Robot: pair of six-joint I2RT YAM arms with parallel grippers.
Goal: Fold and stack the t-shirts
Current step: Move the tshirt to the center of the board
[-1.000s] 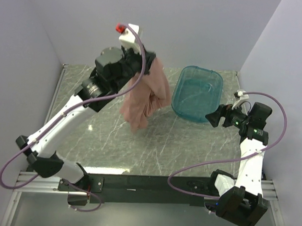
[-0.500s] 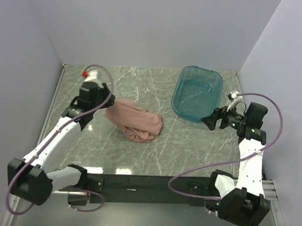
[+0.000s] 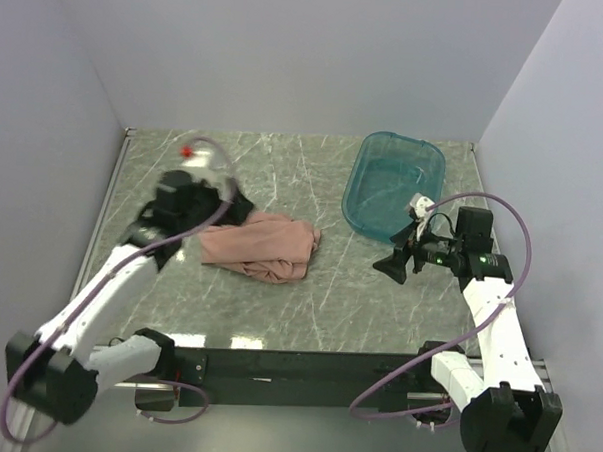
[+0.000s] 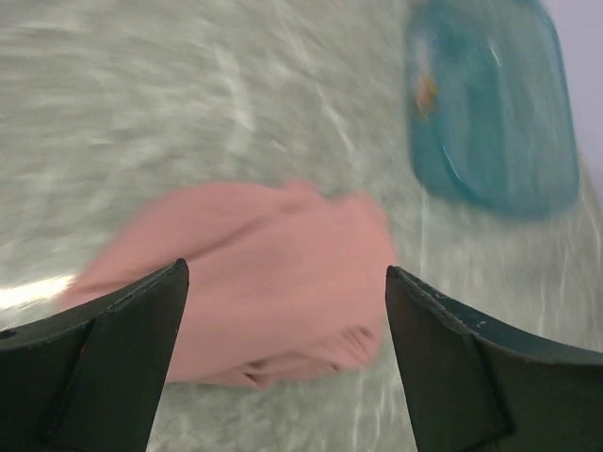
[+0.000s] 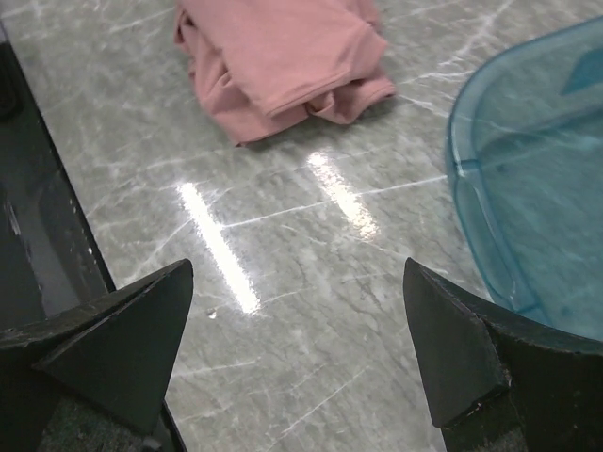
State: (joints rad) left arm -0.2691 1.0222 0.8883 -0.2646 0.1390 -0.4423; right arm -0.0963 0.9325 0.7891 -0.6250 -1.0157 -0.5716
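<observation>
Marbled table [image 3: 339, 288], pink t-shirt [image 3: 266, 246] heaped left of teal tub [image 3: 399, 180], not yet folded. Jaws apart on both, seemingly ready to spread it: left gripper [image 4: 287, 273] over the heap, right gripper [image 5: 300, 268] near tub's front.

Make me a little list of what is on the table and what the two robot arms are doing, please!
shirt: one pink t-shirt, crumpled in a heap on the table, not folded
tub: teal tub, to the right of the shirt and apart from it
left end effector: open, over the shirt, holding nothing
right end effector: open, over bare table near the tub, holding nothing
</observation>
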